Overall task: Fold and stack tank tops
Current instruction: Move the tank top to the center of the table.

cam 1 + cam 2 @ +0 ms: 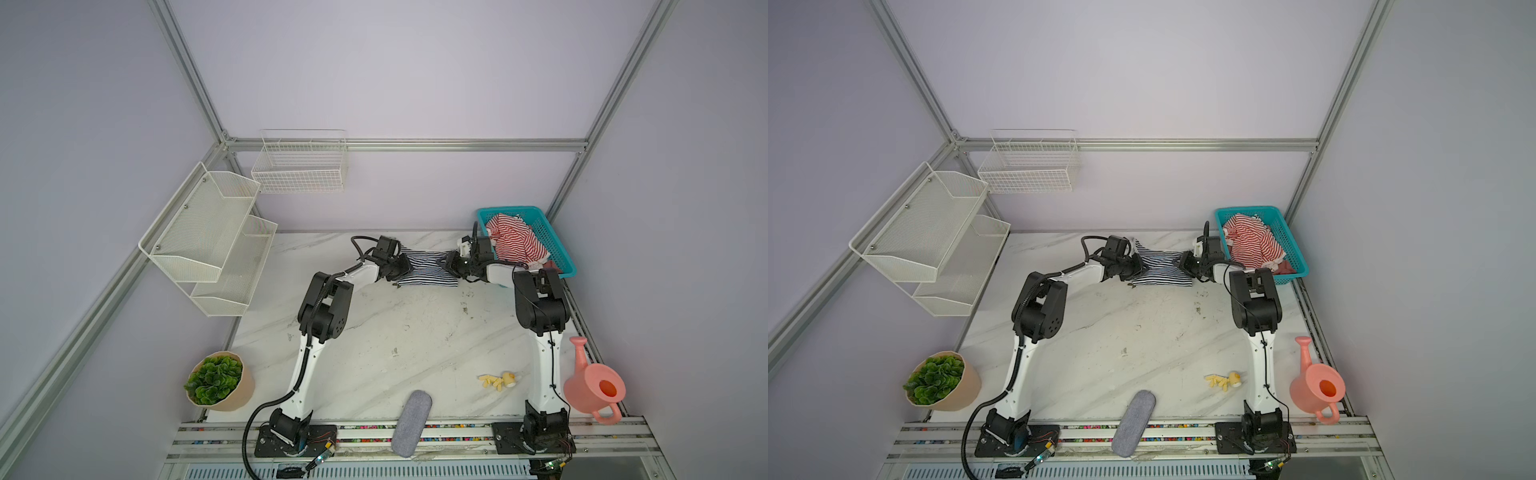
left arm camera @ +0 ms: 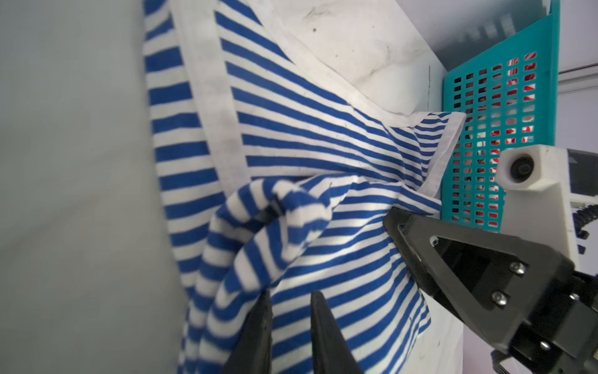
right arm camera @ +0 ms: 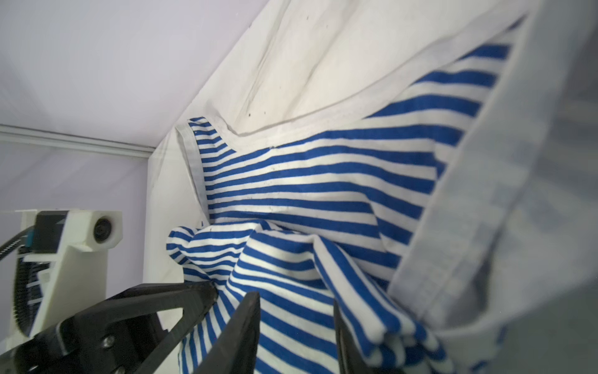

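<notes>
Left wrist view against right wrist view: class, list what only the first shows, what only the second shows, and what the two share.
Only the left wrist view shows the teal basket, with the red-and-white tank top glimpsed through its holes, and the right arm's wrist camera. Only the right wrist view shows the left arm's wrist camera. Both show a metal frame rail along the wall and the navy-and-white tank top, bunched near the lens, lying on the marble table.
</notes>
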Robot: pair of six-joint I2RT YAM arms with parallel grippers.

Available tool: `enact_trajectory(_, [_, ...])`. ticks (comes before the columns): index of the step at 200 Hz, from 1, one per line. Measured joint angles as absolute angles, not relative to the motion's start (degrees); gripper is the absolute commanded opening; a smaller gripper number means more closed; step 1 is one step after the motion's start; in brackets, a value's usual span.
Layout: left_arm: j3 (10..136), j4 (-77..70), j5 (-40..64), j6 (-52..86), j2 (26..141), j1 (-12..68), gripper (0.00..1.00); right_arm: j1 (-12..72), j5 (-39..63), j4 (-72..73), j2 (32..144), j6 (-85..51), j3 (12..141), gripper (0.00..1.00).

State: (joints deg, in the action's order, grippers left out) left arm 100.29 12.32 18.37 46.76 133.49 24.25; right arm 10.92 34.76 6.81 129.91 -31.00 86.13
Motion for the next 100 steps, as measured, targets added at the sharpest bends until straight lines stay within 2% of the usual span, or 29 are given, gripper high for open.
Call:
enact_trajectory(27, [88.16,12.53,15.84,46.72,124.79,24.58,0.28,14.06,33.58,6.83,125.64,-28.93,79.94,0.42])
enact_trajectory(63, [78.04,13.87,13.3,46.78,116.79,25.71,0.32,18.33,31.97,7.01,120.7,-27.46,73.19,0.44])
enact_trajectory(100, [75.09,18.7,10.02,45.06,108.97,26.83,0.49,19.62,31.7,4.67,115.68,-27.14,68.55,0.49])
